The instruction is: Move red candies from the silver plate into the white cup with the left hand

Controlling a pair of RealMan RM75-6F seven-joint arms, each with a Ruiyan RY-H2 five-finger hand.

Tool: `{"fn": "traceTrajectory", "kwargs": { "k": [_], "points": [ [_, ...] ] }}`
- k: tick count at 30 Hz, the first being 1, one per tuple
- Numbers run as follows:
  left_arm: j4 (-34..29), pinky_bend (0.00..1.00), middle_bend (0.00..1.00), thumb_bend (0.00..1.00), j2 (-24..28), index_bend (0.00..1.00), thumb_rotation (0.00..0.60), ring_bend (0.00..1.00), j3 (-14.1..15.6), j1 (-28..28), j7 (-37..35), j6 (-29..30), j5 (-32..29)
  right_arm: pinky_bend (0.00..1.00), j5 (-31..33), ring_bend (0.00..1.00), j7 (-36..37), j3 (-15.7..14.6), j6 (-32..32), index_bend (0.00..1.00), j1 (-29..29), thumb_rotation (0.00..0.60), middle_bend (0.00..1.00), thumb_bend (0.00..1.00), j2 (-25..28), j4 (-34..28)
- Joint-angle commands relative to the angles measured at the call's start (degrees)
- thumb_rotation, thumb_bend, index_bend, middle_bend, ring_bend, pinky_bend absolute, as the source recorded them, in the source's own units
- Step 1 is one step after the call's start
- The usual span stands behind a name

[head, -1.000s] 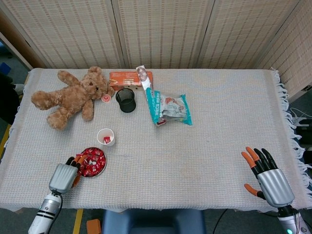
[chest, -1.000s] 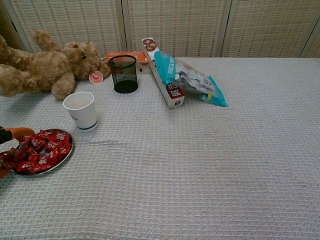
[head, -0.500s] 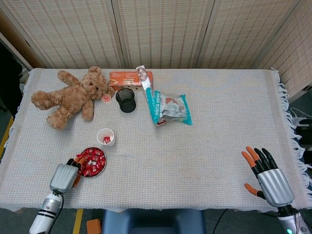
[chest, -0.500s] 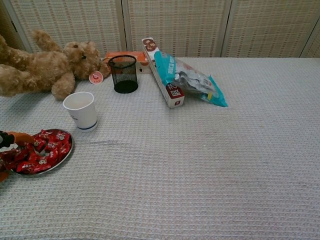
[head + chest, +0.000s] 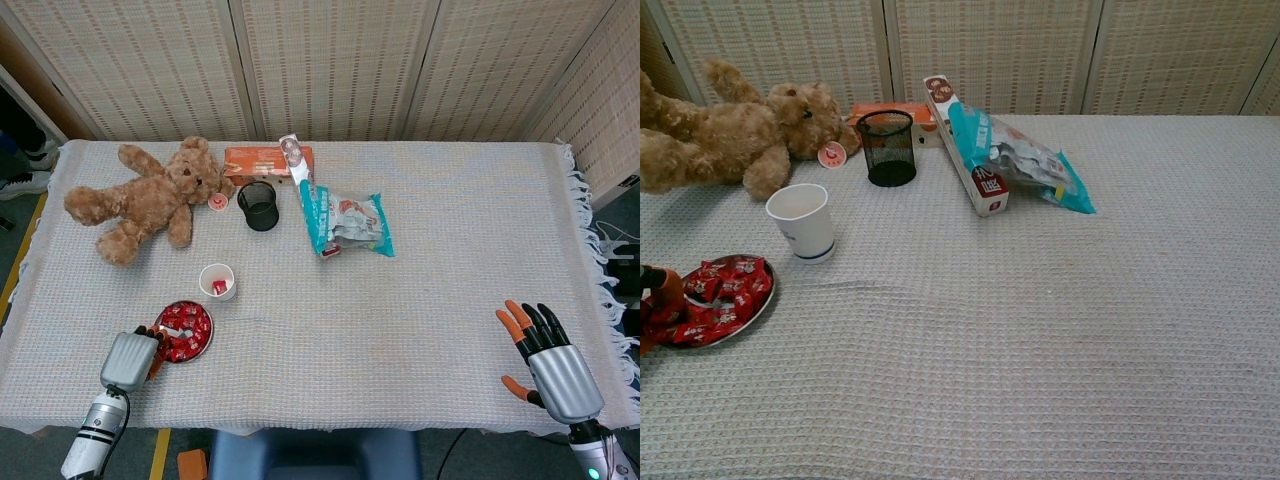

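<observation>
1. Left hand (image 5: 130, 358) at the near-left edge of the table (image 5: 450, 290), back of the hand up, fingertips reaching onto the near-left rim of the silver plate (image 5: 206, 335) among the red candies (image 5: 185, 325).
2. Fingers curled down into the pile; whether a candy is actually pinched cannot be told, since the hand's back hides it from above and the chest view cuts the hand off at the frame edge.
3. Plate close to the near table edge, piled with red wrappers.
4. White cup (image 5: 217, 281) standing upright just beyond the plate and slightly right, apart from it, with one red piece showing inside.
5. Right hand (image 5: 545, 355) at the near-right corner, holding nothing, fingers spread and pointing away from the robot, close to the fringed right edge.
6. Wide bare cloth between the two hands and across most of the right half of the table.
7. Beyond the cup, along the far side: teddy bear (image 5: 140, 198) lying on the left, black mesh cup (image 5: 258, 205) beside it, orange box (image 5: 265, 160) at the far edge, then a long narrow box (image 5: 303, 185) touching a teal snack bag (image 5: 350, 222).
8. Open strip of cloth between cup and bear.
</observation>
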Motion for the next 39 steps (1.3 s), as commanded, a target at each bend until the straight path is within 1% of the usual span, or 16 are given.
{"fn": "traceTrajectory", "kwargs": {
  "k": [1,6,12,18,20,24,32,39],
  "points": [
    [0.1,0.95,0.44,0.35,-0.1,0.45,0.600,0.43,0.0,0.0,0.0,0.2,0.2,0.00,0.0,0.00,-0.1,0.0,-0.1,0.00,0.0,0.600,0.00,0.07,0.0,0.0],
    [0.5,0.96,0.46,0.35,-0.3,0.48,0.600,0.45,0.0,0.1,-0.9,1.1,1.3,0.00,0.1,0.00,-0.2,0.0,-0.4,0.00,0.1,0.600,0.00,0.07,0.0,-0.2],
    [0.9,0.97,0.48,0.36,-0.6,0.50,0.600,0.46,-0.1,0.0,-1.1,0.7,1.4,0.00,0.2,0.00,-0.1,0.0,-0.4,0.00,0.1,0.600,0.00,0.07,0.2,-0.3],
    [1.2,0.99,0.54,0.37,-0.7,0.55,0.600,0.51,-0.2,0.0,-1.6,0.8,1.6,0.00,0.3,0.00,-0.2,0.0,-0.4,0.00,0.1,0.600,0.00,0.07,0.2,-0.3],
    [1.5,0.99,0.57,0.38,-0.9,0.57,0.600,0.54,-0.2,0.0,-2.3,1.6,2.4,0.00,0.4,0.00,-0.3,0.0,-0.7,0.00,0.1,0.600,0.00,0.07,0.2,-0.3],
    [1.9,0.99,0.60,0.39,-1.1,0.59,0.600,0.56,-0.1,0.1,-3.1,2.1,3.2,0.00,0.5,0.00,-0.5,0.0,-0.8,0.00,0.1,0.600,0.00,0.07,0.2,-0.5],
    [1.6,0.99,0.61,0.41,-0.8,0.60,0.600,0.58,-0.1,0.1,-4.3,2.4,3.9,0.00,0.6,0.00,-0.3,0.1,-0.8,0.00,0.1,0.600,0.00,0.07,0.3,-0.5],
    [-1.2,0.99,0.62,0.41,1.1,0.61,0.600,0.58,-0.6,-0.3,-5.7,3.0,4.9,0.00,0.7,0.00,-0.3,0.1,-0.9,0.00,0.2,0.600,0.00,0.07,0.3,-0.5]
  ]
}}
